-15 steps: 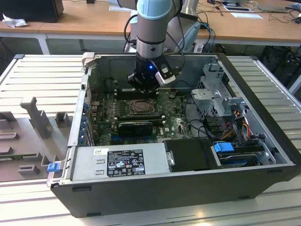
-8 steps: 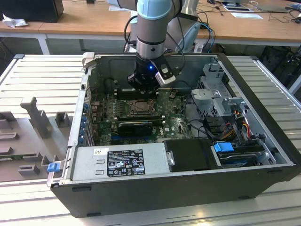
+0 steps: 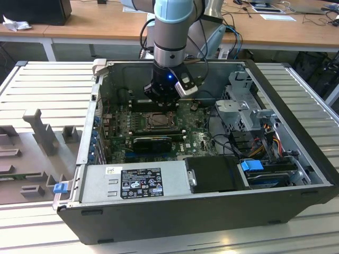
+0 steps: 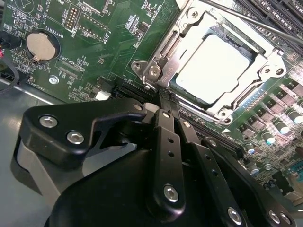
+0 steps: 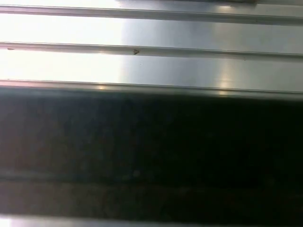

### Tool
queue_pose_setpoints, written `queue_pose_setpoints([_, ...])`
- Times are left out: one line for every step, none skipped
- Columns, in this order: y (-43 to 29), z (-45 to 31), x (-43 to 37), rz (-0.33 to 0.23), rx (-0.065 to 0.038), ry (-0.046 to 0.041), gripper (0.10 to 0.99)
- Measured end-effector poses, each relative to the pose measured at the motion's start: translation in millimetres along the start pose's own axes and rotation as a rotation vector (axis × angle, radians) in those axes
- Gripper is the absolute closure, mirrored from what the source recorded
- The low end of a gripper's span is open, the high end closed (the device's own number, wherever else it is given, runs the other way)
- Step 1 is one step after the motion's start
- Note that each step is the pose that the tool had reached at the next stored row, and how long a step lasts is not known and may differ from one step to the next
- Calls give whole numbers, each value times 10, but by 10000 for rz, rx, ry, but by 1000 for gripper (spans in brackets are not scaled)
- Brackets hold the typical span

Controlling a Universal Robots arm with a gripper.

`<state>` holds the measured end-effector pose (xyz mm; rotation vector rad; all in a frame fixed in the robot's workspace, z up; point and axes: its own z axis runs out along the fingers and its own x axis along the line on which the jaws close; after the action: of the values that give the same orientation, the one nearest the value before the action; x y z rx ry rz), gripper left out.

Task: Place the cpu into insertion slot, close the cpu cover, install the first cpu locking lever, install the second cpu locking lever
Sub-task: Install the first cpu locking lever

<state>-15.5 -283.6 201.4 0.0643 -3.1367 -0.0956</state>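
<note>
Item: my black pincer (image 4: 163, 97), fingers together at the silvery windowed cpu cover's (image 4: 189, 35) corner, cover lowered to retain the pale square cpu (image 4: 213, 64).

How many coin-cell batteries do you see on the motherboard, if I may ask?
1. The coin-cell battery sits in a round holder, apart from the cpu; the pincer hides some board, so others may exist.
</note>
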Motion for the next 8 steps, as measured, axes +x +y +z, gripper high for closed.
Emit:
queue_pose_setpoints([0,1,0,1,-7,-1,980])
queue_pose_setpoints([1,1,-1,0,-13,-2,980])
queue_pose_setpoints([1,2,-2,0,-18,-3,980])
queue_pose_setpoints([1,-1,-1,0,-20,-4,980])
queue_pose_setpoints([2,-16,-1,0,-19,-4,980])
queue_pose_setpoints([3,-44,-1,0,-18,-3,980])
queue_pose_setpoints([5,-71,-1,0,-18,-3,980])
queue_pose_setpoints([8,-123,-1,0,-19,-3,980])
